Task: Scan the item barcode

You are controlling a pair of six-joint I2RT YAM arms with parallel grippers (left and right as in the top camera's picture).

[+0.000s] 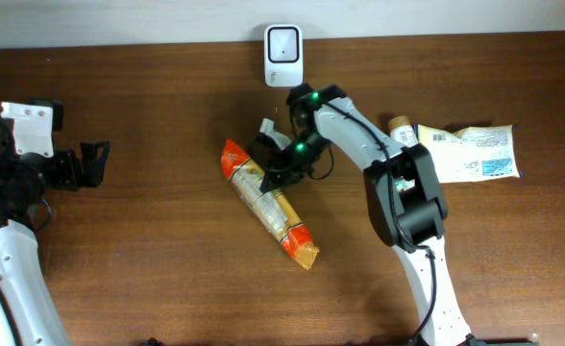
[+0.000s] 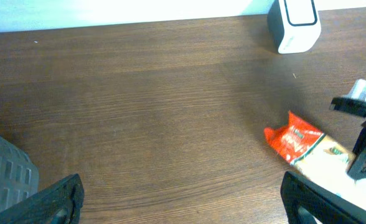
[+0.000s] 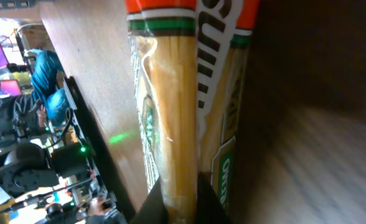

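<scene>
The item is a long clear packet of spaghetti (image 1: 281,216) with orange ends, lying diagonally on the wooden table (image 1: 148,250). My right gripper (image 1: 274,177) is down on its upper half, shut on it. In the right wrist view the dark fingers (image 3: 152,208) pinch a strip of the packet (image 3: 173,93) between them at the gripper (image 3: 182,202). A white barcode scanner (image 1: 283,55) stands at the table's back edge, just behind the right arm. Far to the left, my left gripper (image 1: 97,162) hangs open and holds nothing; in its own view the gripper (image 2: 183,199) frames bare wood.
A white pouch with printed labels (image 1: 473,153) and a small tan cap (image 1: 402,124) lie at the right. The left wrist view shows the scanner (image 2: 294,25) at top right and the packet's orange end (image 2: 293,137) at right.
</scene>
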